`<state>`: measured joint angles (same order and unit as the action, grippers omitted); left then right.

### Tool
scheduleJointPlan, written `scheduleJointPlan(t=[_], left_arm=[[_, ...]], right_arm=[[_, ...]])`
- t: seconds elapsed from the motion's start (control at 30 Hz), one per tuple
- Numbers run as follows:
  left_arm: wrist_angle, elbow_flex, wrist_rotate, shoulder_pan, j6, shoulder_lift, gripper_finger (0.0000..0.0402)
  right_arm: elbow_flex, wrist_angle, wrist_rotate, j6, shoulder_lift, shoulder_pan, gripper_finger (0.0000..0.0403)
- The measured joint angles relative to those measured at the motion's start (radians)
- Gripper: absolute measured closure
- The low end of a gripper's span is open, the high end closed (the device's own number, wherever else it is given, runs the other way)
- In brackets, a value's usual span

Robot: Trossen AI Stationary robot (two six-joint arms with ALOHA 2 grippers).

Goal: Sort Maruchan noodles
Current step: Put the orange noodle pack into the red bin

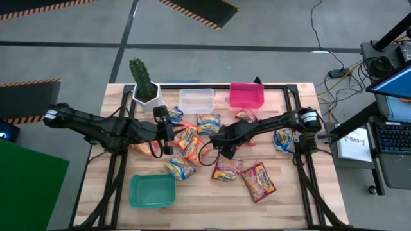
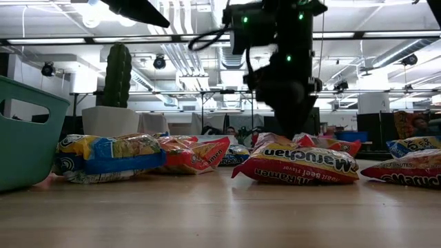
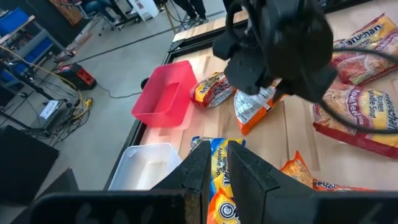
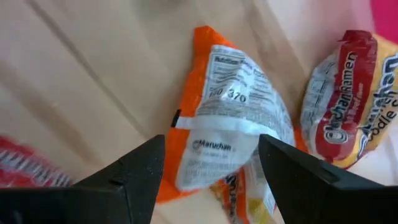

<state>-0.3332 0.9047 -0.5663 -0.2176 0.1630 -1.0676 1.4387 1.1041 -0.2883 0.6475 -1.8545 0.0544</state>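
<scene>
- Teal bin (image 2: pixel 27 134), low view: cut off by the picture's left edge; only one end wall shows.
- Red packet (image 4: pixel 28 167), right wrist view: only a blurred corner shows at the picture's edge.
- Orange packet (image 1: pixel 142 149), high view: mostly hidden beneath the left arm.
- Left gripper (image 3: pixel 219 174), left wrist view: fingertips overlap a yellow-blue packet (image 3: pixel 219 163); no contact, the gripper is well above it.

High view straight down over the table (image 1: pixel 282 199); low view level, near; right wrist view close above packets (image 4: pixel 230 118), left slantwise across the table from higher up.
</scene>
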Motion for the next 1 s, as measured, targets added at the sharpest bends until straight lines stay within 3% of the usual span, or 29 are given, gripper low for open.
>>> scheduleJointPlan(t=[0.3,0.43,0.53,0.67,1.0], left_arm=[[-0.001,0.0,0.0,0.0,-0.016,0.0,0.0365],[-0.007,0.0,0.0,0.0,-0.023,0.0,0.0365],[-0.006,0.0,0.0,0.0,-0.024,0.0,0.0365],[-0.006,0.0,0.0,0.0,-0.025,0.0,0.0365],[0.0,0.0,0.0,0.0,-0.024,0.003,0.0365]], right_arm=[[-0.001,-0.038,-0.005,-0.015,-0.127,0.0,0.0172],[0.003,-0.038,-0.002,-0.019,-0.151,0.002,0.0225],[0.001,-0.04,0.001,-0.02,-0.145,0.002,0.029],[-0.004,-0.027,0.0,-0.021,-0.091,-0.002,0.0377],[-0.007,-0.044,-0.001,-0.013,0.177,-0.002,0.0389]])
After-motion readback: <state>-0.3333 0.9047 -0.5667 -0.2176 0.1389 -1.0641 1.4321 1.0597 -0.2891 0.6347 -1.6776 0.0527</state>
